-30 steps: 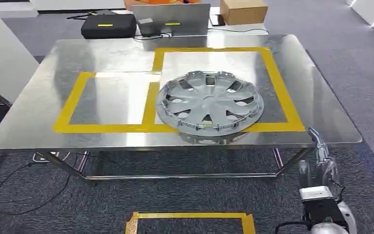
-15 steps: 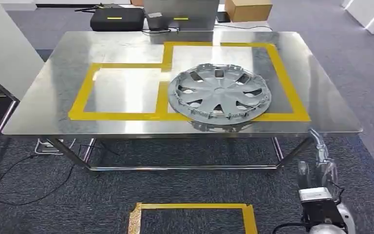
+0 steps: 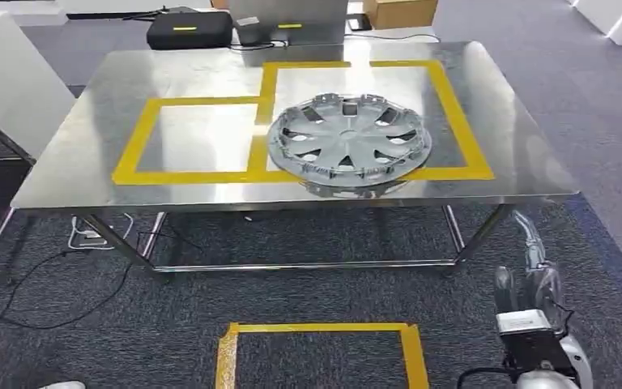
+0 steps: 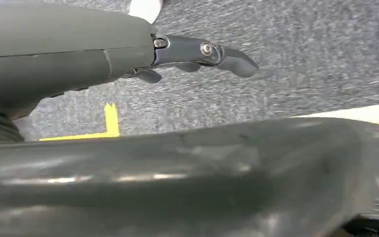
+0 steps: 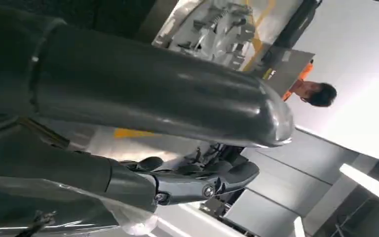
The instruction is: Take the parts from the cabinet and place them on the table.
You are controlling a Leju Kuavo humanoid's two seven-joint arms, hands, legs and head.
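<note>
A silver hubcap (image 3: 348, 146) lies flat on the steel table (image 3: 89, 162), across the front edge of the right yellow tape outline (image 3: 453, 105). It also appears at the edge of the right wrist view as the hubcap (image 5: 217, 24). My right hand (image 3: 534, 275) hangs below and in front of the table's right corner, fingers straight, holding nothing; in its own wrist view the right hand (image 5: 177, 182) is bare too. My left hand (image 4: 128, 54) hangs over grey carpet, its fingers (image 4: 202, 52) stretched out with nothing in them.
A second yellow outline (image 3: 142, 138) marks the table's left half. A black case (image 3: 188, 28) and a cardboard box (image 3: 397, 10) sit behind the table. A white cabinet (image 3: 8, 89) stands at left. A yellow tape square (image 3: 320, 328) and cables (image 3: 48, 300) lie on the carpet.
The whole picture has shifted: the table now sits higher and farther in view, so the camera has moved back. The hubcap stays put on the table. My right hand hangs as before.
</note>
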